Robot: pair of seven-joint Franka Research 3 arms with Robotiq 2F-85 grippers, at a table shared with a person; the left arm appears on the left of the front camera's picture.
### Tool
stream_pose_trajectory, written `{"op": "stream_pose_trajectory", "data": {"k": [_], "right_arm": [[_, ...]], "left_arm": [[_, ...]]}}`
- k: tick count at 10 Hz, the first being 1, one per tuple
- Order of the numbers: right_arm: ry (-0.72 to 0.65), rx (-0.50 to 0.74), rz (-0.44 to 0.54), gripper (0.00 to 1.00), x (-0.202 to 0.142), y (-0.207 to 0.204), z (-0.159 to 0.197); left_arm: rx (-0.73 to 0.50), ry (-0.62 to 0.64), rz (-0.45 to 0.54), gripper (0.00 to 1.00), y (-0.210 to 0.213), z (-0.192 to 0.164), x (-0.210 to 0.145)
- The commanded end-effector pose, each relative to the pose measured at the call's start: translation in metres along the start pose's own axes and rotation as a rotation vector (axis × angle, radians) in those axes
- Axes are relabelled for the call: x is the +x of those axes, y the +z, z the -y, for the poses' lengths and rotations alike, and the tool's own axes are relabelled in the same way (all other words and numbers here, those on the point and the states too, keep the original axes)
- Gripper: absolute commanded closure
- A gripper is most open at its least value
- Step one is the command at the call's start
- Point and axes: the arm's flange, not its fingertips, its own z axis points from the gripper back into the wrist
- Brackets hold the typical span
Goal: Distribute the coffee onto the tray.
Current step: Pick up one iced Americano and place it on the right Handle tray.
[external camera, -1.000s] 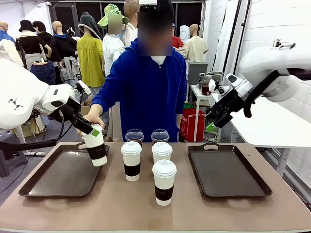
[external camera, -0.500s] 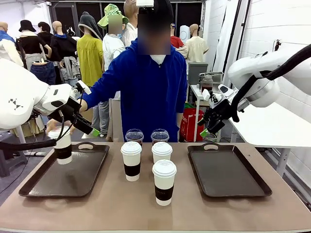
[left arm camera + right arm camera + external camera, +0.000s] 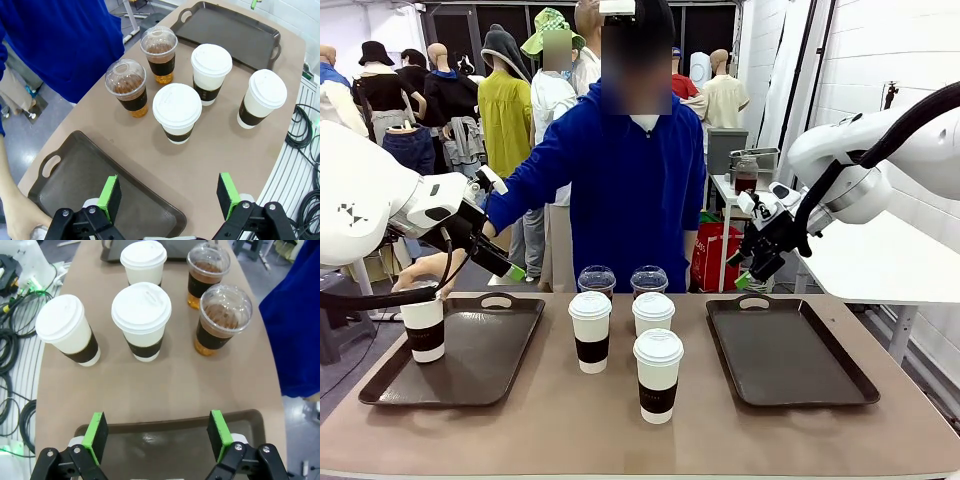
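Coffee, front view: one paper cup (image 3: 423, 328) sits at the left side of the left tray (image 3: 480, 365), with a person's hand (image 3: 415, 275) over its lid. Three paper cups (image 3: 658, 375) and two iced cups (image 3: 597, 281) stand grouped between that tray and the right tray (image 3: 785, 355). We see the left gripper (image 3: 513, 270) above the left tray's far edge and the right gripper (image 3: 747, 278) above the right tray's far edge. Left wrist view: we find the jaws spread wide and empty over the left tray. Right wrist view: the jaws gape wide, holding nothing, over the right tray, with five cups beyond.
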Motion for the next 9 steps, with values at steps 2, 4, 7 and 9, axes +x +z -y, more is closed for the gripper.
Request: {"op": "stream_pose_trajectory", "data": {"k": [2,4,7,9], "right_arm": [[0.003,0.002,0.001,0.0,0.001,-0.003,-0.001],[0.003,0.002,0.001,0.0,0.001,-0.003,-0.001],[0.036,0.052,0.103,0.0,-0.014,-0.019,0.039],[0.055,0.074,0.167,0.0,-0.028,-0.038,0.069]], "left_arm": [[-0.002,0.002,0.003,0.0,0.001,-0.002,-0.001],[-0.002,0.002,0.003,0.0,0.001,-0.002,-0.001],[-0.002,0.002,0.003,0.0,0.001,-0.002,-0.001],[-0.002,0.002,0.003,0.0,0.001,-0.002,-0.001]]}}
